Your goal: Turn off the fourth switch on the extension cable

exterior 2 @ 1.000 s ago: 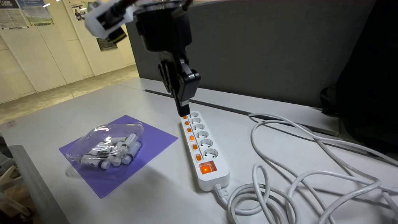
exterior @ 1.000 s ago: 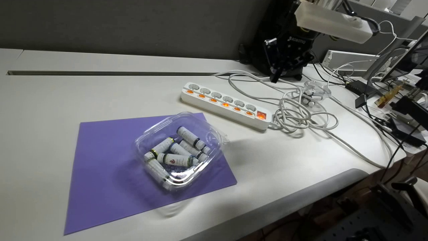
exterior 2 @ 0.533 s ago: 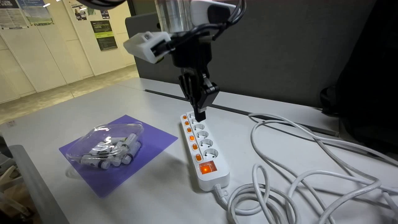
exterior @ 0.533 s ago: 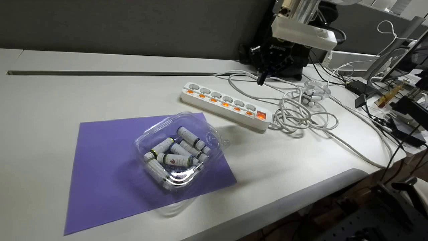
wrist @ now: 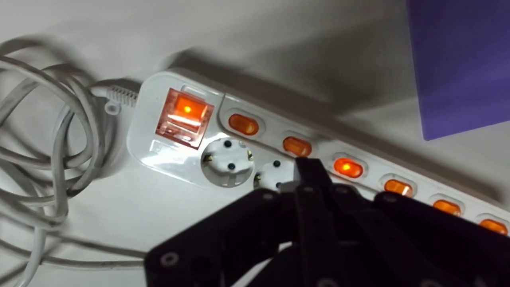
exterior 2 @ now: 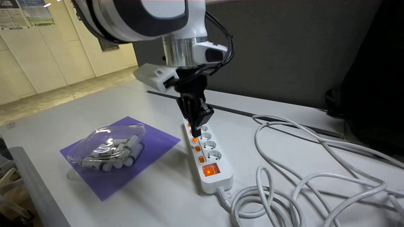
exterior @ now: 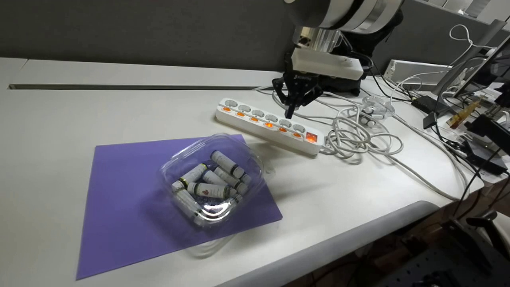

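A grey partition point(exterior: 139, 36) is seen behind a pale counter point(exterior: 139, 115), on which the extension cable point(exterior: 267, 130) is laid, its sockets point(exterior: 258, 113) turned toward the partition and its small orange switches point(exterior: 254, 119) toward the opposite side. A bright glow is given by the fourth switch point(wrist: 348, 167), counted from the end away from the cord point(exterior 2: 223, 196), and by the large main switch point(wrist: 185, 117) at the cord end; the remaining small switches are seen as duller. Just beside that end of the extension cable, loose loops of cable point(wrist: 59, 159) are heaped. In an exterior view the tool point(exterior 2: 196, 132) is held over the extension cable, pointed downward, its jaws brought together and nothing gripped, with its lower end seen just beside the glowing fourth switch; in the wrist view part of a nearby socket is covered by its fingertips point(wrist: 312, 169). Whether the extension cable is touched cannot be told. On the switch side of the extension cable, apart from it, a purple sheet point(exterior: 119, 199) is spread, and on it a clear container point(exterior: 215, 218) is set, in which white labelled bottles point(exterior: 209, 190) are held. Beyond the cord end of the extension cable, a smaller clear container point(exterior: 378, 104) is placed near the loops
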Controlling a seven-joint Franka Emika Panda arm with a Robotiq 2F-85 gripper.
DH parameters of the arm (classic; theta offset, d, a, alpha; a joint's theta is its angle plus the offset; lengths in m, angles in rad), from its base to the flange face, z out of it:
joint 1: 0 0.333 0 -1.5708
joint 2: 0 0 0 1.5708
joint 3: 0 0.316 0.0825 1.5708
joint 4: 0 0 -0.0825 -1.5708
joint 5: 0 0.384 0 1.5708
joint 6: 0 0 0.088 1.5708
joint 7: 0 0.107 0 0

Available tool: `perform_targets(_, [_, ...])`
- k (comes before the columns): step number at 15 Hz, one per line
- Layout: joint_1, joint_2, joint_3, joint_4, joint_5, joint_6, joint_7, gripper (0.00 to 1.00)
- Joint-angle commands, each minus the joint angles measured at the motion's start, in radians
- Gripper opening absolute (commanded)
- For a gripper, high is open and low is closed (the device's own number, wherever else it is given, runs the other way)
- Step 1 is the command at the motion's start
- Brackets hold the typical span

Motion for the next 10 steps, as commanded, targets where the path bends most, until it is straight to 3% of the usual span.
perform_targets(1, [0.024, 0.062, -0.004, 0.063, 0.018, 0.013, 0.026, 0.0])
perform_targets(10, [0.033, 0.131, 0.008, 0.129, 0.059, -0.001, 0.007, 0.0])
